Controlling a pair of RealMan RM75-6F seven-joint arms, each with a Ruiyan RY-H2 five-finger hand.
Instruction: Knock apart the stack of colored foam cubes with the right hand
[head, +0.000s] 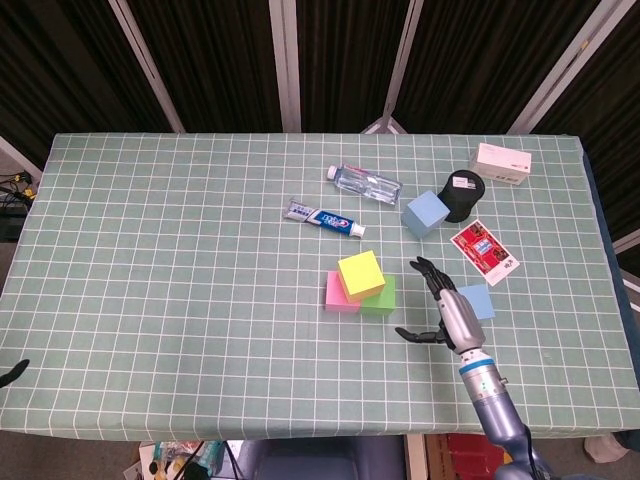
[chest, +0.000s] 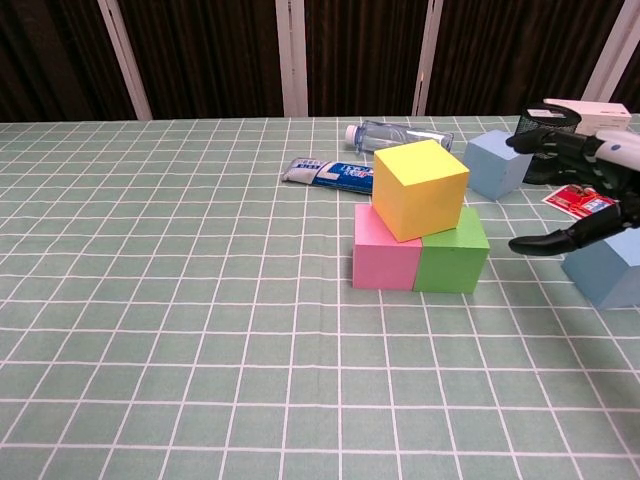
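The stack stands mid-table: a yellow cube (head: 361, 274) (chest: 420, 188) rests tilted on a pink cube (head: 336, 293) (chest: 386, 260) and a green cube (head: 381, 296) (chest: 452, 255) set side by side. My right hand (head: 441, 309) (chest: 585, 190) is open with its fingers spread, palm facing the stack, a short way to the right of the green cube and apart from it. A light blue cube (head: 475, 301) (chest: 606, 270) lies just behind the hand on the right. My left hand shows only its tip, at the left edge of the head view.
A second blue cube (head: 426, 213) (chest: 499, 163), a black mesh cup (head: 462, 194), a red card (head: 483, 246), a white box (head: 502, 163), a water bottle (head: 364, 182) and a toothpaste tube (head: 326, 218) lie behind the stack. The table's right edge (head: 610, 270) is near.
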